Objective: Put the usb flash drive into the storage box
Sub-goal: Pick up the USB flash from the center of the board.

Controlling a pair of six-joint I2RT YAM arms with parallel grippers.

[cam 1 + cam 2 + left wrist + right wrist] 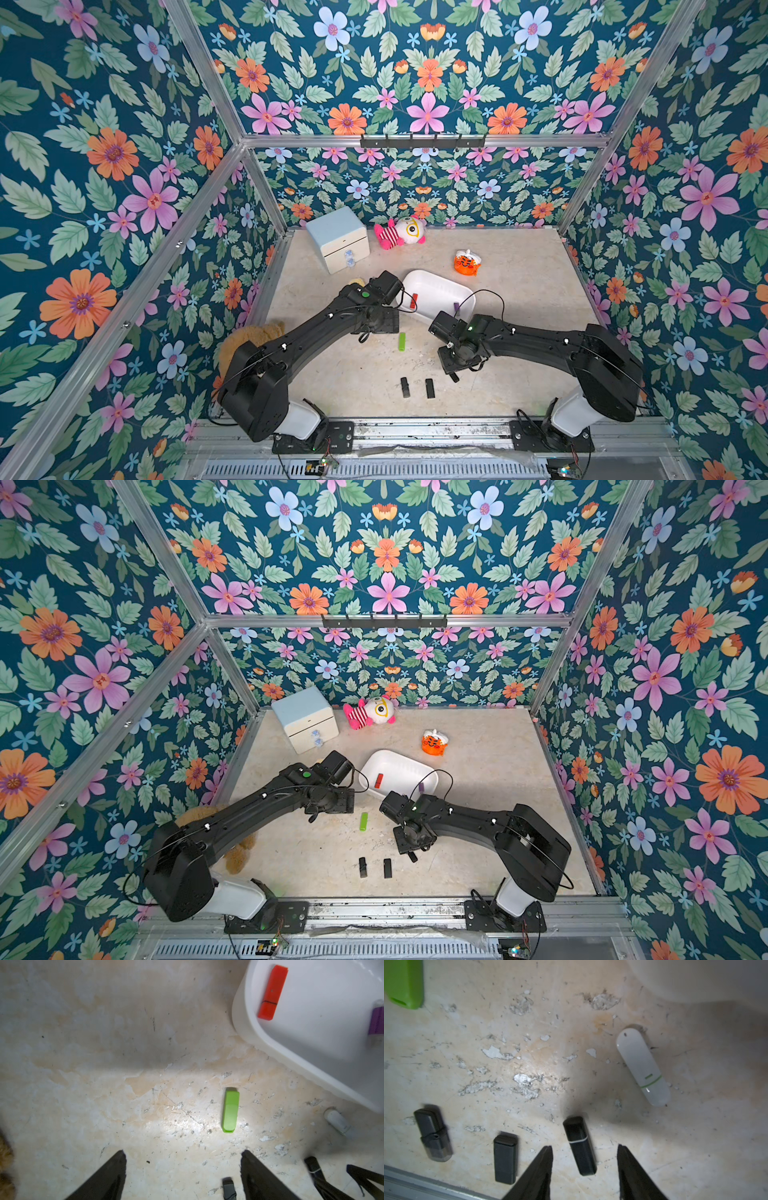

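Three black drives (pixel 432 1134) (pixel 505 1158) (pixel 580 1147), two in box (pixel 436 286).

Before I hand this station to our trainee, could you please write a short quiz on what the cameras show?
1. Which flash drives lie inside the storage box?
A. the red flash drive and the purple flash drive
B. a blue one and a yellow one
C. none
2. True or false: the left gripper is open and holds nothing.
3. How many black flash drives lie on the table?

Key: 1 A; 2 true; 3 three.
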